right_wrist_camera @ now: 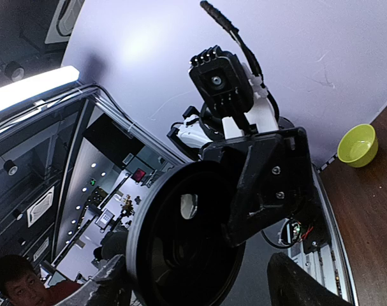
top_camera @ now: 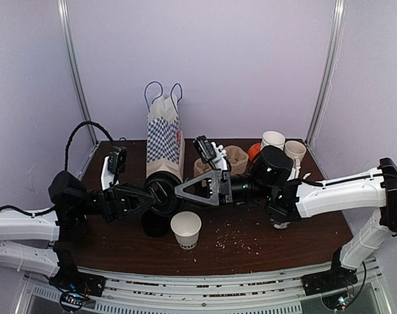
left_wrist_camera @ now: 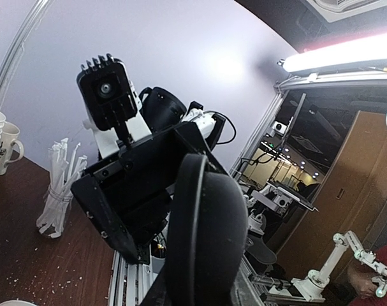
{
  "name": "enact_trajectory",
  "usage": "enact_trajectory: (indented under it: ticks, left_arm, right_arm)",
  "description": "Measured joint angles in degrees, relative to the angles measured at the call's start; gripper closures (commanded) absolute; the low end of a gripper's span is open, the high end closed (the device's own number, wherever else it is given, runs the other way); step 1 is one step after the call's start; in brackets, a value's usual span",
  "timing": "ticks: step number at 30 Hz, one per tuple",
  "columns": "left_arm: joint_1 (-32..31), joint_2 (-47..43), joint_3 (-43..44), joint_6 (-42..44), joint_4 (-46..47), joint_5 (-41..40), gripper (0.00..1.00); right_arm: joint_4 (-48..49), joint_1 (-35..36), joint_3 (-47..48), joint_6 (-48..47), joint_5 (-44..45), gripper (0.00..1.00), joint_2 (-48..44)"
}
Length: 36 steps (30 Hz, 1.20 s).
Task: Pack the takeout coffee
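So the left tool [top_camera: 157, 195] is clenched on the rim of the dark round lid [right_wrist_camera: 180, 248], holding it on edge up off the tabletop [top_camera: 303, 229]. The right tool [top_camera: 188, 190] sits right opposite with its fingers [right_wrist_camera: 110, 287] spread wide on either side of the lid, so it's released as far as I can tell. The lid looks like smooth black plastic with a small sip hole.

The white paper cup [top_camera: 186, 229] stands uncovered just in front of the tools, upright on the tabletop. The brown moulded-pulp carrier tray [top_camera: 227, 159] is behind the right tool, rough and lumpy, near the blue-and-white checked bag [top_camera: 164, 134] with its looped handles.

The tabletop is dark wood-grain with pale crumbs [top_camera: 234, 232] scattered over it. A glass of white wrapped straws [left_wrist_camera: 56, 204] and some stacked pale cups [top_camera: 273, 139] sit toward the right back corner. The walls [top_camera: 250, 59] are plain lilac panels with metal posts in the corners.
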Motion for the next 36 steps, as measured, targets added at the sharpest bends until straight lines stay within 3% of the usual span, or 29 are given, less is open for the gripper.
enact_trajectory:
  ticks: [7, 14, 20, 26, 30, 32, 36]
  left_arm:
    - [0.0, -2.62, 1.53, 3.1, -8.72, -1.62, 0.98]
    - [0.0, -2.97, 3.58, 4.48, -16.48, -3.43, 1.0]
    - [0.0, -3.41, 4.59, 5.27, -21.81, -5.09, 1.0]
    - [0.02, -3.56, 5.46, 5.75, -24.44, -6.49, 1.0]
    - [0.0, -3.56, 5.49, 6.03, -25.92, -7.08, 1.0]
    - [0.0, -3.56, 5.49, 6.12, -26.32, -7.3, 1.0]
    - [0.0, -3.56, 5.49, 6.16, -26.56, -7.52, 1.0]
  right_arm:
    - [-23.98, 0.02, 7.23, -13.16, 4.07, 0.29, -5.03]
    - [-39.01, 0.04, 11.76, -21.35, 7.67, 0.54, -5.75]
    - [-43.54, 0.33, 11.96, -23.67, 8.85, 0.53, -5.75]
    - [-45.05, 0.57, 11.96, -24.63, 9.66, 0.66, -5.75]
    - [-45.55, 0.63, 11.96, -24.76, 10.1, 0.55, -5.75]
    - [-45.4, 0.63, 11.93, -24.96, 10.34, 0.55, -5.75]
    - [-44.65, 0.63, 11.61, -24.79, 11.39, 0.68, -5.75]
